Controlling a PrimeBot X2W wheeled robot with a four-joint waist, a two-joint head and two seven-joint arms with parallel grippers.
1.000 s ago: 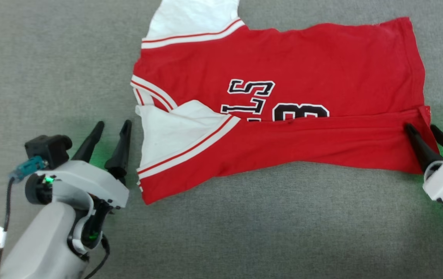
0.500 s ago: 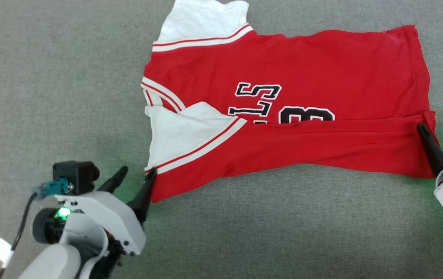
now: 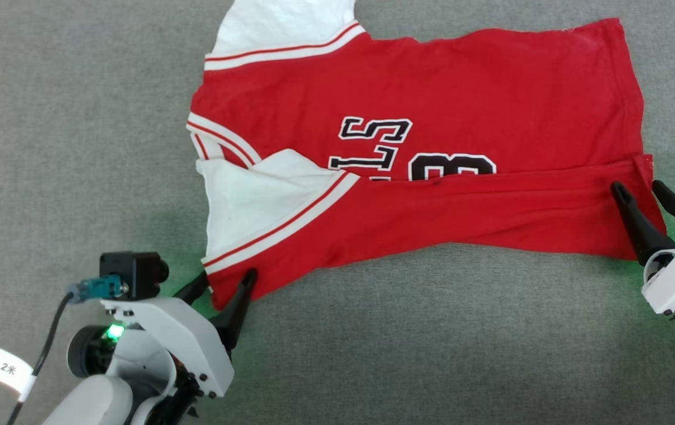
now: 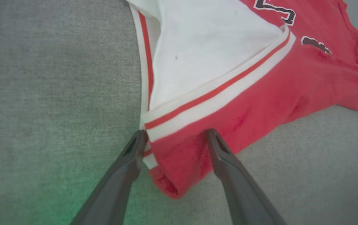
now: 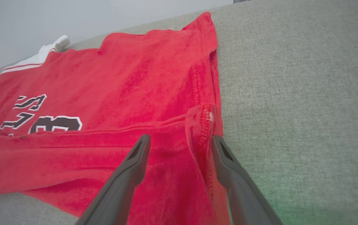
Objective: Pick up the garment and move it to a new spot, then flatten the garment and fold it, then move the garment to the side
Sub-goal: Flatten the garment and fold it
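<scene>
At mid-frame, garment [image 3: 432,100] flat, lower edge folded up; left gripper [image 3: 225,278], right gripper [image 3: 637,188] wide astride its lower corners. Likely further folds and side-move pending.

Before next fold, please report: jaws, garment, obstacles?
Left gripper, jaws open astride shoulder corner. Right gripper, open astride hem corner. Red white-sleeved jersey T-shirt flat, near edge folded. No obstacle seen.

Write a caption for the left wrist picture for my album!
Left gripper, fingers open, straddles a corner of the red jersey on grey fabric.
</scene>
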